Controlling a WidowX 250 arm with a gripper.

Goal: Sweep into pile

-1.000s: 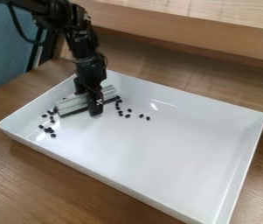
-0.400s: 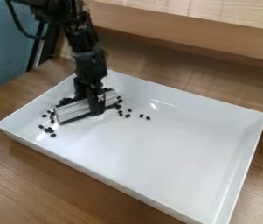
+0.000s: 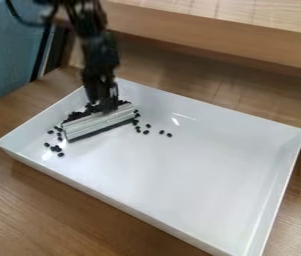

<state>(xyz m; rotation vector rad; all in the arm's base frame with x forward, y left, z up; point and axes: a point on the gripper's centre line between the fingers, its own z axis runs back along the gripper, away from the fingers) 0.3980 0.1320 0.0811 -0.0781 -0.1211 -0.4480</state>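
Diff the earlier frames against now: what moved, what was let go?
Gripper moved up and back off the bar, apparently letting it go. Bar shifted slightly toward the camera from the first frame, exposing the dark pile behind it. Unchanged: tray and scattered dark bits near the bar's ends.

A brown wooden table is spreading along the bottom and up the left side. A wooden shelf is running across the top, and thin lines are crossing its pale top. More brown wood is sitting in the shade under it. A blue panel is standing at the upper left.
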